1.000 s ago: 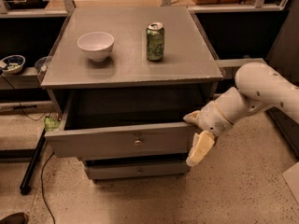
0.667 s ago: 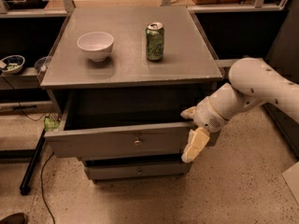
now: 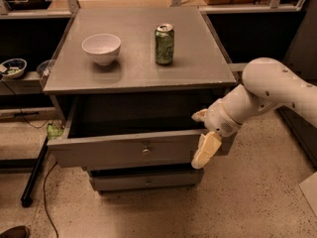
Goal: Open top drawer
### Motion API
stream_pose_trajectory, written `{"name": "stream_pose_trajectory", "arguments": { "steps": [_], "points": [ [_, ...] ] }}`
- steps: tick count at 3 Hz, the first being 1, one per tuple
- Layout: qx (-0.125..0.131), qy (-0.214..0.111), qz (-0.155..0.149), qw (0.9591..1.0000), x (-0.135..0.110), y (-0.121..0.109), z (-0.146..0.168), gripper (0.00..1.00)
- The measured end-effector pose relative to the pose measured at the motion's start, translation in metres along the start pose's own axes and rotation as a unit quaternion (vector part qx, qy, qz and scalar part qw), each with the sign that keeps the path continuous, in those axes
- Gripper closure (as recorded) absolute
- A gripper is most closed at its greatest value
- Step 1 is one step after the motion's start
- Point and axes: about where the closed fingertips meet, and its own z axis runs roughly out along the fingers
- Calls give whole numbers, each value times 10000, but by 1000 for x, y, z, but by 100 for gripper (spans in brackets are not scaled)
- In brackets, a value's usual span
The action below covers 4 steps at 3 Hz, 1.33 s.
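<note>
The top drawer (image 3: 109, 151) of the grey cabinet (image 3: 198, 71) stands pulled well out, its deep box dark and showing nothing inside. Its flat front has a small round metal knob (image 3: 145, 148) at the centre. My gripper (image 3: 196, 140) is at the right end of the drawer front, on a white arm (image 3: 270, 90) coming in from the right. It is open, with one cream finger (image 3: 200, 115) over the front's top edge and the other (image 3: 206, 150) hanging in front of the plank. It holds nothing.
A white bowl (image 3: 101, 47) and a green can (image 3: 164, 44) stand on the cabinet top. A narrower drawer (image 3: 148, 181) sits shut below. A black pole (image 3: 33, 175) and a cable lie on the floor at left. A dark shelf with a bowl (image 3: 12, 67) is further left.
My gripper has moved a little to the left along the drawer front. The drawer has not visibly moved.
</note>
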Motion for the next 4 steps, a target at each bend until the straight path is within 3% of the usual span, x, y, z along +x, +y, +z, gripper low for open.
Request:
{"name": "stream_pose_trajectory", "arguments": {
  "steps": [2, 4],
  "points": [
    [-396, -23, 285, 9988, 21, 5, 33, 0],
    [-481, -42, 274, 9985, 20, 10, 33, 0]
  ]
}}
